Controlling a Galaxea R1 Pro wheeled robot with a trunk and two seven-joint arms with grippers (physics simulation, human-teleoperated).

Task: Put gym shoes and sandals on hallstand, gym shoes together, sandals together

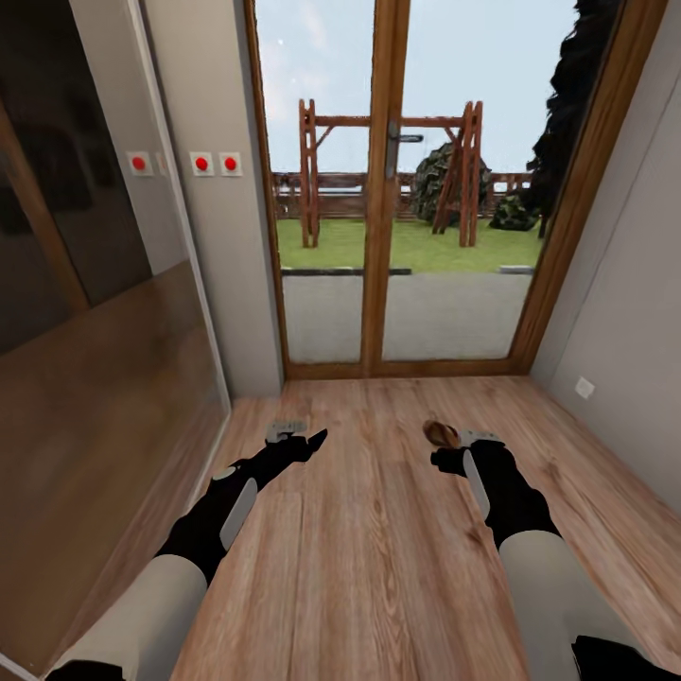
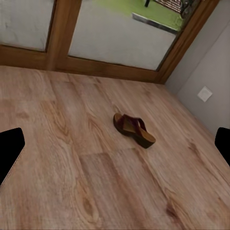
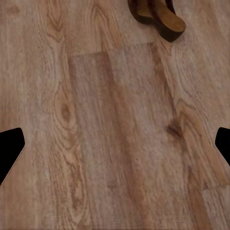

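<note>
One dark brown sandal (image 2: 134,129) lies on the light wood-plank corridor floor (image 1: 378,530), some way short of the glass door. In the head view the sandal (image 1: 440,433) peeks out just beyond my right gripper (image 1: 456,452), which hovers low over the floor. The right wrist view has the sandal (image 3: 158,14) ahead of the open right gripper (image 3: 115,146), apart from it. My left gripper (image 1: 301,438) is held out over the floor to the sandal's left, and in its own wrist view the left gripper (image 2: 115,148) is open and empty. The gym shoes and the hallstand are out of view.
A wood-framed glass double door (image 1: 388,189) closes the corridor's far end. A dark glossy panel (image 1: 85,284) runs along the left side. A grey wall with a socket (image 1: 584,387) bounds the right. Red switches (image 1: 216,164) sit on the wall beside the door.
</note>
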